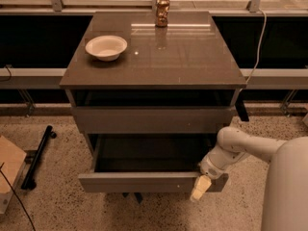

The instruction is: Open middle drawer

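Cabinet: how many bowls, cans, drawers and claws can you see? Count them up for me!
Bowls: 1, the white bowl on top.
Cans: 1, the can at the back edge.
Drawers showing: 2, the shut upper drawer and the pulled-out middle drawer.
Claws: 1, the claw at the middle drawer's right front corner.
Total: 5

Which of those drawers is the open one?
The middle drawer, lower of two visible: pulled out, dark inside showing, the tool at its front's right end. The upper drawer sits pushed in.
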`<control>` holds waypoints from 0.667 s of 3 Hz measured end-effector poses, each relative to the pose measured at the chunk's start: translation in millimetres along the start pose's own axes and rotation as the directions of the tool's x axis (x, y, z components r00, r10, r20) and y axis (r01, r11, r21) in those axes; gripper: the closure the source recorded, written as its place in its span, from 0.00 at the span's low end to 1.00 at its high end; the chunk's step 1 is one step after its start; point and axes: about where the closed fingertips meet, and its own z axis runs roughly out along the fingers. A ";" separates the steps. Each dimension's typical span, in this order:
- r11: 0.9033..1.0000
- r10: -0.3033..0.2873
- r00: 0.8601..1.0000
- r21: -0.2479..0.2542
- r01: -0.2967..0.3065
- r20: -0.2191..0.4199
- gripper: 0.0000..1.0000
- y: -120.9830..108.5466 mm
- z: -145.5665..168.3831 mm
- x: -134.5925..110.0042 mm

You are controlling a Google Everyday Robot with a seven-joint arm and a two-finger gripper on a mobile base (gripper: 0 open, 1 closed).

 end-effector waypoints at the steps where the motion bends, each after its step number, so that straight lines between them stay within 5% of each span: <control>1: 0.999 0.040 0.999 -0.021 -0.040 -0.016 0.19 32.8 -1.3 10.2; 2: 0.998 0.056 0.998 -0.023 -0.057 -0.020 0.43 44.6 -3.4 13.3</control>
